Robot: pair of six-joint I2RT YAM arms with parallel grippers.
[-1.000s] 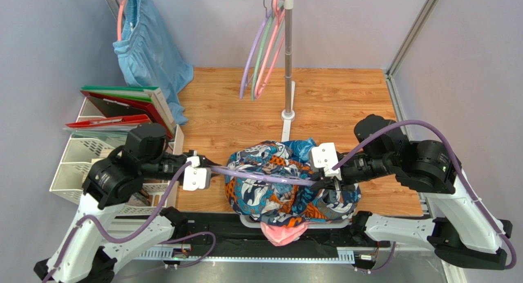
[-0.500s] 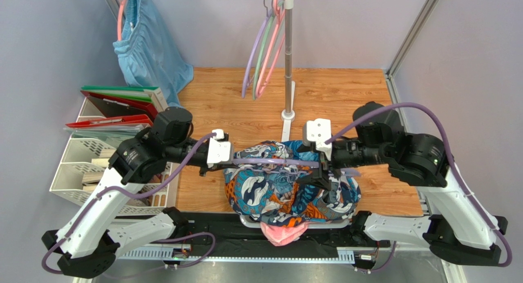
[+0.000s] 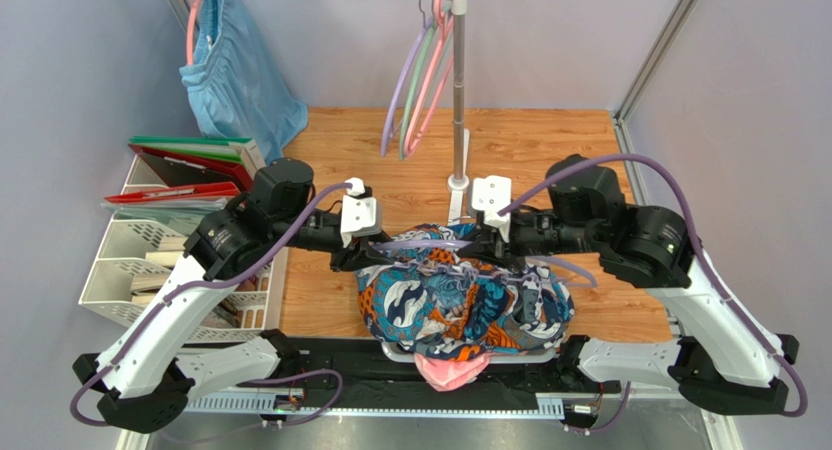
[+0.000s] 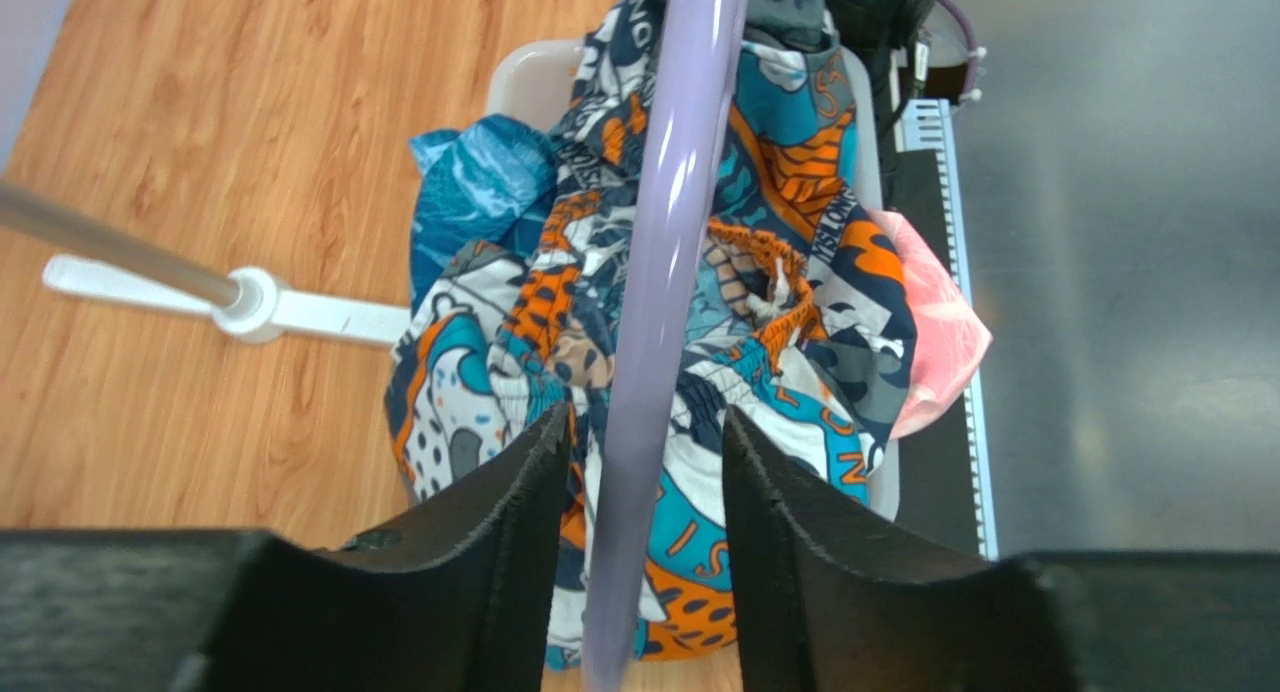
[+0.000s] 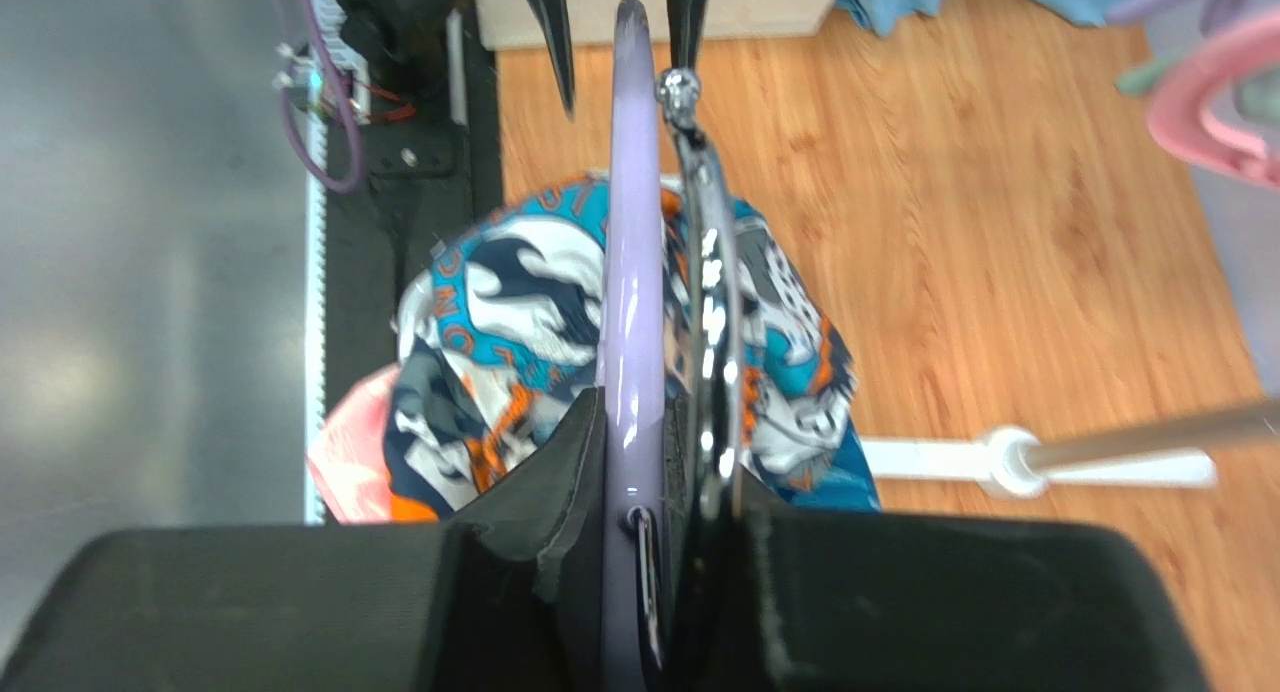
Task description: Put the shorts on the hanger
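Glossy lavender hanger (image 5: 628, 272) – clamped by right gripper (image 5: 661, 445), loose between parted left gripper (image 4: 643, 419) jaws – orange-teal swirl shorts (image 4: 812, 167) crumpled beneath

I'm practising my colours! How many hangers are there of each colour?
Purple: 2, the hanger over the patterned shorts and a purple hanger on the rack
Green: 1, a green hanger on the rack
Pink: 2, a pink hanger on the rack and another pink hanger under the blue shorts
Total: 5, but the rack's hangers overlap, so one may be hidden.
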